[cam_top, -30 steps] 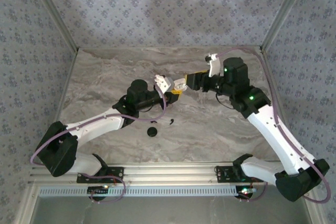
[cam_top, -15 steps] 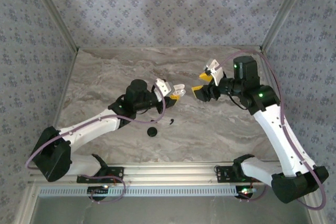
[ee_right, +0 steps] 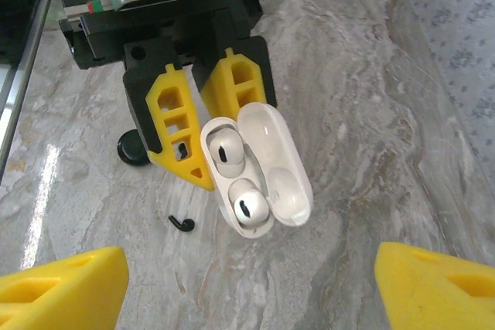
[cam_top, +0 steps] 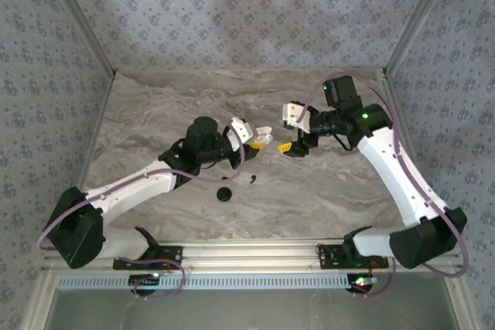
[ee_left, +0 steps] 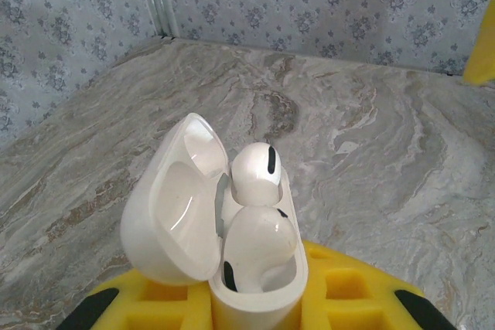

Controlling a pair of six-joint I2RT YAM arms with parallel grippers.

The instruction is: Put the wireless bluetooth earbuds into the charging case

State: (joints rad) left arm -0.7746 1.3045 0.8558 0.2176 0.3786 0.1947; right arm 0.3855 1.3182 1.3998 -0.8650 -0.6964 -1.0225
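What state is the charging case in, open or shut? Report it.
Open: the charging case lid is swung back, exposing two white earbuds seated inside.

Left arm [cam_top: 139, 185] reaches inward, jaws clamped tight (yellow pads), facing the right arm [cam_top: 396, 169], jaws spread wide.

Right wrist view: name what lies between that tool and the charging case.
Right wrist view: bare marble table and a small black earbud, between the right tool and the case.
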